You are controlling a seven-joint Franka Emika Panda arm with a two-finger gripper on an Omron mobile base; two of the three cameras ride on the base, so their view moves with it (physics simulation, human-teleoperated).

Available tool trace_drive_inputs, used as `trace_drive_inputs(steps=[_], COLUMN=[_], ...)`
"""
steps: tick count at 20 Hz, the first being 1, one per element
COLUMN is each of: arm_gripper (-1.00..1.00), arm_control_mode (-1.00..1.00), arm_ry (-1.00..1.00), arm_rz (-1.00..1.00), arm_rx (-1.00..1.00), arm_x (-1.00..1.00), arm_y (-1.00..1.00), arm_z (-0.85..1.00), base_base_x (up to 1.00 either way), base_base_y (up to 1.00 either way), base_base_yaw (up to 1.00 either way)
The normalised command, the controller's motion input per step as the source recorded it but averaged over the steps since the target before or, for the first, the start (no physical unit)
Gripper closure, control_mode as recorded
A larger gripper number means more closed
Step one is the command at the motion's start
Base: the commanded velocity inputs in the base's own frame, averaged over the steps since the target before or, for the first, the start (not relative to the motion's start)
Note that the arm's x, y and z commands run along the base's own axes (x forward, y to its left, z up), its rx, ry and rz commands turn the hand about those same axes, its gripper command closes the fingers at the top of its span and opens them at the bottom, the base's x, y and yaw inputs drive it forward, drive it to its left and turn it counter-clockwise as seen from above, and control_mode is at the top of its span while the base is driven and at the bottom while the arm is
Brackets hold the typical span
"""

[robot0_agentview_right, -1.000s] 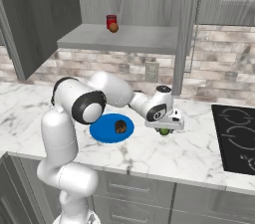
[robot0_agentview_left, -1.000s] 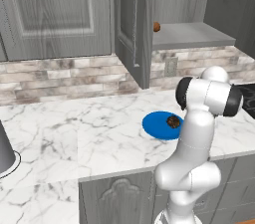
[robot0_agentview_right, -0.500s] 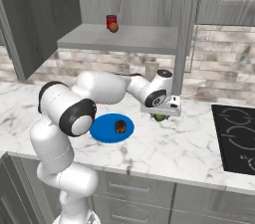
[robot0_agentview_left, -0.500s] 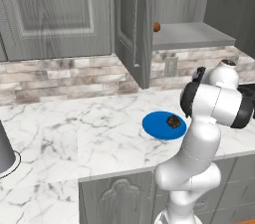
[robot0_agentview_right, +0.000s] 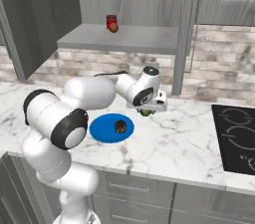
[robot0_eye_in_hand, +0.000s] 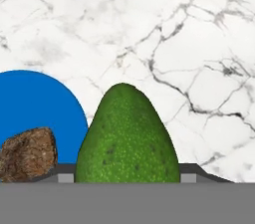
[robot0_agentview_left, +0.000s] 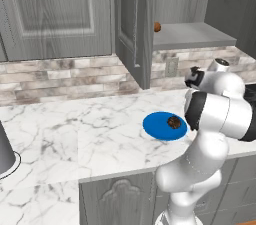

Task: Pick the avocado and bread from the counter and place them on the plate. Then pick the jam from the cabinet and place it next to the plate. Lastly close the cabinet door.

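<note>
My gripper (robot0_agentview_right: 148,110) is shut on the green avocado (robot0_agentview_right: 146,113), holding it just above the white marble counter (robot0_agentview_right: 174,138), right of the blue plate (robot0_agentview_right: 104,131). The hand view has the avocado (robot0_eye_in_hand: 127,133) large between my fingertips (robot0_eye_in_hand: 64,178), with the plate (robot0_eye_in_hand: 35,103) to its left. The dark brown bread (robot0_agentview_right: 120,127) lies on the plate, also visible as bread (robot0_eye_in_hand: 27,153) and bread (robot0_agentview_left: 174,122). The red jam (robot0_agentview_right: 110,20) stands on the shelf of the open cabinet (robot0_agentview_right: 124,39). The cabinet door (robot0_agentview_left: 132,24) stands open, edge-on.
An orange-brown ball (robot0_agentview_right: 114,28) sits right in front of the jam on the shelf. A black cooktop (robot0_agentview_right: 236,136) lies at the counter's right end. A dark grey vessel (robot0_agentview_left: 5,151) stands at the far left of the counter (robot0_agentview_left: 75,129).
The arm has swung the held avocado leftward toward the plate, its elbow folding closer to the base. The bread, jam and door have not moved.
</note>
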Motion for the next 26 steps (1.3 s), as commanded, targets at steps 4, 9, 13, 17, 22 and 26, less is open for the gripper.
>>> trace_drive_inputs(steps=[4,9,13,17,22,26], arm_gripper=[1.00,1.00,1.00,1.00,1.00,1.00], arm_control_mode=[-1.00,-1.00,-1.00,-1.00,-1.00,-1.00], arm_ry=[0.00,0.00,0.01,0.05,0.13,0.12], arm_rz=[0.03,0.04,0.04,0.04,0.03,0.05], arm_rx=[0.00,0.00,0.00,0.00,-0.08,-0.14], arm_x=[0.00,0.00,0.05,0.03,0.03,0.00], arm_y=[0.60,0.76,0.85,0.80,0.57,0.10], arm_z=[0.04,0.00,-0.01,-0.12,-0.32,-0.42], base_base_x=[0.00,0.00,0.00,0.00,0.00,0.00], base_base_y=[0.00,0.00,0.00,0.00,0.00,0.00], base_base_yaw=[0.00,0.00,0.00,0.00,0.00,0.00])
